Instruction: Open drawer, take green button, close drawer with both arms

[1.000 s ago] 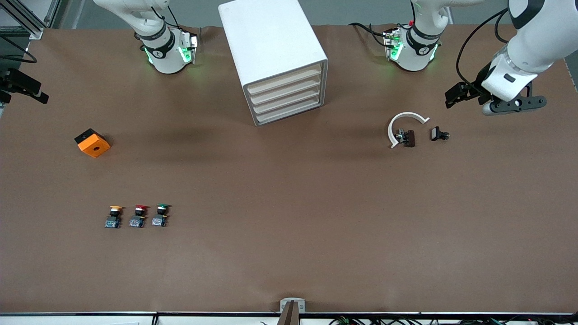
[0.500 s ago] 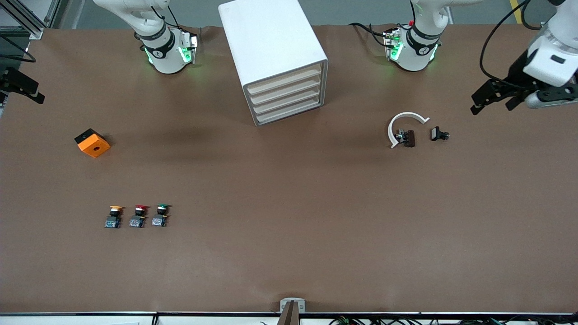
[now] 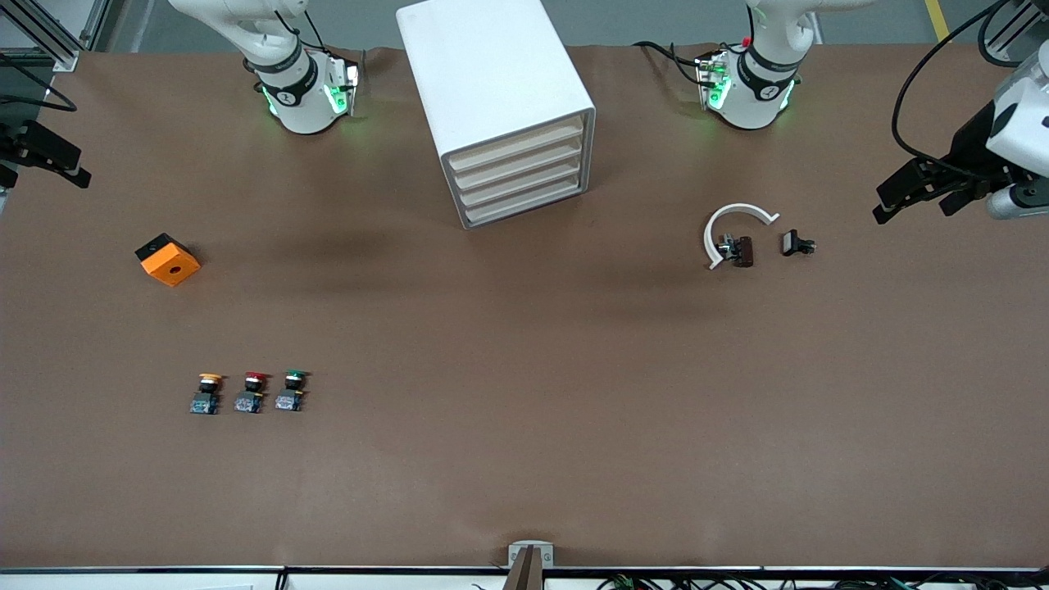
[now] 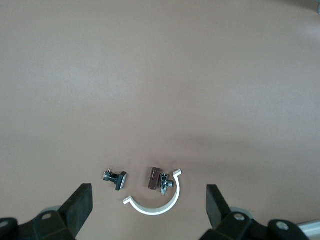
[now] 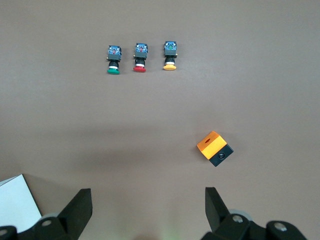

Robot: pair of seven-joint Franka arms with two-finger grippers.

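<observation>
The white drawer cabinet [image 3: 500, 98] stands between the two arm bases, and all its drawers [image 3: 520, 176] are shut. The green-capped button [image 3: 292, 390] stands on the table toward the right arm's end, nearer the front camera, and also shows in the right wrist view as the button [image 5: 113, 60]. My left gripper [image 3: 914, 209] hangs open and empty over the left arm's end of the table; between its fingers [image 4: 80, 206] the white half-ring clamp, the brown part and the small black part show on the table below. My right gripper [image 3: 41, 168] hangs open and empty over the right arm's end, with its fingers [image 5: 216, 206] wide apart.
A red-capped button [image 3: 252, 392] and a yellow-capped one [image 3: 206, 393] stand beside the green one. An orange box [image 3: 168, 259] lies farther from the camera than they do. A white half-ring clamp [image 3: 733, 225], a brown part [image 3: 742, 251] and a small black part [image 3: 796, 243] lie toward the left arm's end.
My left arm has swung outward toward its end of the table, away from the clamp. The right gripper has hardly shifted. Nothing on the table has moved.
</observation>
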